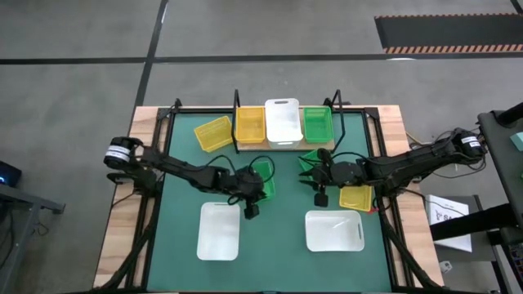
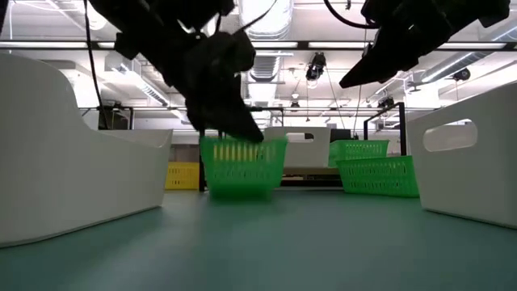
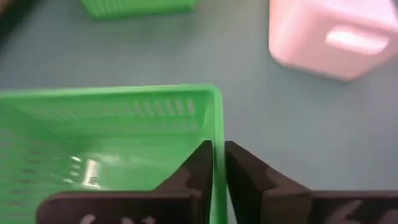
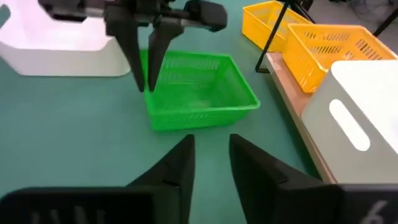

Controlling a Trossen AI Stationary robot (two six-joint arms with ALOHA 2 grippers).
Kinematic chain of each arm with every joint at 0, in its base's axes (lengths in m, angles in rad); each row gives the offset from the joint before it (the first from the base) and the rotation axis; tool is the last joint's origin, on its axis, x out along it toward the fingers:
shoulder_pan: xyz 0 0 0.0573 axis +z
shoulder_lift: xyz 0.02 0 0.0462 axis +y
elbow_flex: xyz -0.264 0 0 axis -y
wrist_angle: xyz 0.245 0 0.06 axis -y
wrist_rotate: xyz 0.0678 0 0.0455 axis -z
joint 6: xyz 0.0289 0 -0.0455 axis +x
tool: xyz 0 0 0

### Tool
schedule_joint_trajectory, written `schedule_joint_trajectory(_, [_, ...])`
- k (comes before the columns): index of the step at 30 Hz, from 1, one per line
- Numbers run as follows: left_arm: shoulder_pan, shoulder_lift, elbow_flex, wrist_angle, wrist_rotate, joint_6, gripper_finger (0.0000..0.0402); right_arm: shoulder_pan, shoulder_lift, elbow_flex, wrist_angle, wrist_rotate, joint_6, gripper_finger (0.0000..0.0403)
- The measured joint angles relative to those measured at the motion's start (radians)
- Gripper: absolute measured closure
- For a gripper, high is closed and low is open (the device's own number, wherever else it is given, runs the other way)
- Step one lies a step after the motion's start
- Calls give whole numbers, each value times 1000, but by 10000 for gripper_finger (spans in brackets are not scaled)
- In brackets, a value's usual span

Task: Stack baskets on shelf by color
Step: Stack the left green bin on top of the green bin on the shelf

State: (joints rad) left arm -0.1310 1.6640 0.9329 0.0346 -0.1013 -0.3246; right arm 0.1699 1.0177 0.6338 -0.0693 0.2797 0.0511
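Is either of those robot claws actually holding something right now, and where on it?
Yes: the left gripper pinches the green basket by its side wall. The right gripper holds nothing.

Looks like a robotics lab: bare ceiling ducts (image 2: 271,32), strip lights, grey concrete floor (image 1: 73,82) with hazard-striped black mat (image 1: 445,33).

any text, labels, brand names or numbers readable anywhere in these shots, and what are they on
None can be read.
The white paper sheet off the table's right edge carries dark print, too small to read.
Pale marks on the left end effector's body, at the wrist picture's edge, are cut off and blurred.
The baskets and the shelf show no lettering.
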Motion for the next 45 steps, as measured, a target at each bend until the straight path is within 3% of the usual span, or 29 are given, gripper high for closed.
schedule_joint_trajectory(8, [3,-23,0,-4,25,99,297,0,65,0,110,-35,29,243])
schedule_joint_trajectory(14, [5,-205,-5,-86,32,370,275,0,194,67,156,-78,7,225])
schedule_joint_trajectory(18, [7,-347,-6,-60,13,583,274,0,307,151,152,-100,-60,225])
schedule_joint_trajectory(22, [7,-452,-11,-40,12,698,274,-11,418,239,151,-166,-105,225])
schedule_joint_trajectory(29, [7,-552,-89,54,11,705,274,-48,605,405,109,-287,-144,225])
schedule_joint_trajectory(39, [7,-608,-232,195,-51,749,274,-69,837,643,-125,-288,-189,228])
schedule_joint_trajectory(45, [6,-629,-240,193,-51,748,274,-69,889,708,-163,-288,-233,291])
